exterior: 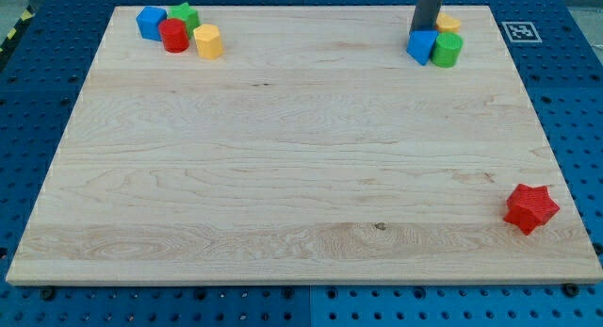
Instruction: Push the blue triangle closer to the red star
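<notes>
- Blue triangle [422,46] sits at the tabletop [283,157] top right, touching a green cylinder [448,50].
- Our tip [423,30] meets its top edge.
- Red star [530,208] lies well apart, bottom right.
- Claw: we have none, just the rod.

Rod comes down at the view's top right; my tip [423,30] sits just behind the blue triangle [422,47], touching or nearly. Green cylinder [448,50] touches the triangle's right side, w/ a yellow block [448,24] behind it. Red star [530,208] is well apart at the wooden board's [283,157] bottom right; top left cluster: blue block [150,23], green block [185,15], red cylinder [174,35], yellow block [208,41].
</notes>
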Robot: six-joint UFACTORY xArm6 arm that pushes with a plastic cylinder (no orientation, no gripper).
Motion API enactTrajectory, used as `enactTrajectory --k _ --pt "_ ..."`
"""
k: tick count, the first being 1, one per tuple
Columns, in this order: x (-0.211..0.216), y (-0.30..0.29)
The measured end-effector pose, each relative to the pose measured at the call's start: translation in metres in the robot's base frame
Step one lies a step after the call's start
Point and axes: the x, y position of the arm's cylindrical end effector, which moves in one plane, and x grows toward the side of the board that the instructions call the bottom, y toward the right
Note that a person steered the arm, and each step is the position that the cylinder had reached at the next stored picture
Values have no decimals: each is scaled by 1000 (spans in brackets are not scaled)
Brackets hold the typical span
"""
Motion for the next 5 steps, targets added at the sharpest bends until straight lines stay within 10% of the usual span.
enactTrajectory --k 5 --pt "143 0"
